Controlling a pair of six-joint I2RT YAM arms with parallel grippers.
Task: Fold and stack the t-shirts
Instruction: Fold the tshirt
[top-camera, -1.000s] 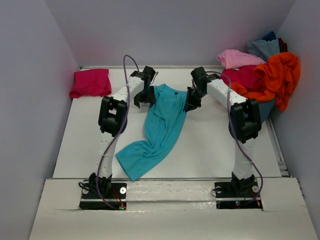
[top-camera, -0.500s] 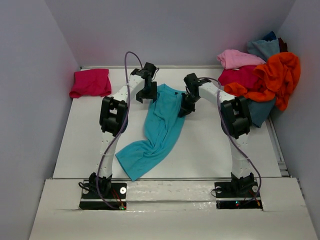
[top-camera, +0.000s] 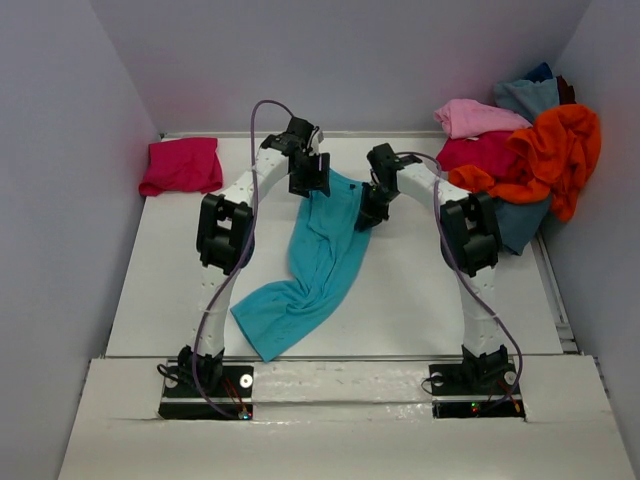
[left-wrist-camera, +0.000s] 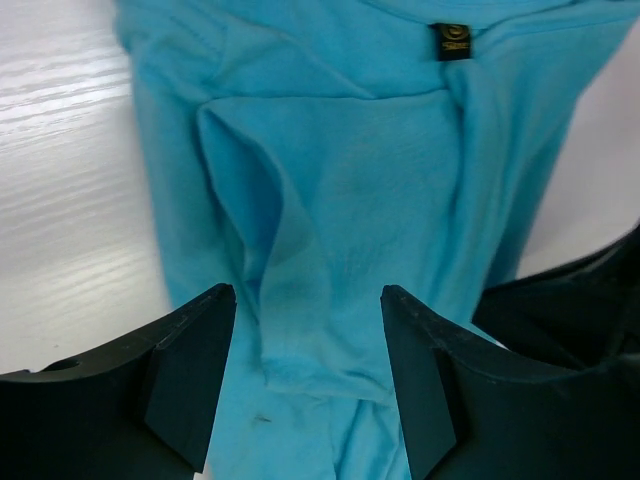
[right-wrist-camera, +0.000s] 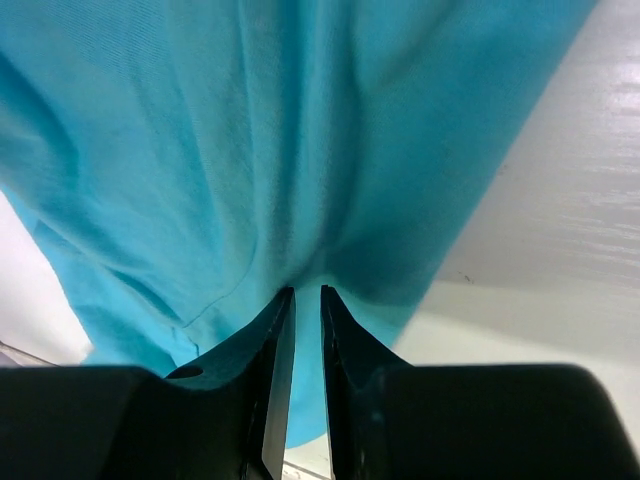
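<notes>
The turquoise t-shirt (top-camera: 320, 255) lies rumpled along the middle of the surface (top-camera: 430, 290). The left gripper (left-wrist-camera: 308, 300) gapes wide above its far end, holding nothing. The right gripper (right-wrist-camera: 303, 295), almost closed, is over its far right edge, holding nothing.

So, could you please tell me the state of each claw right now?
Left claw: open, over the turquoise t-shirt, gripping nothing.
Right claw: almost closed, over the turquoise t-shirt, gripping nothing.
</notes>
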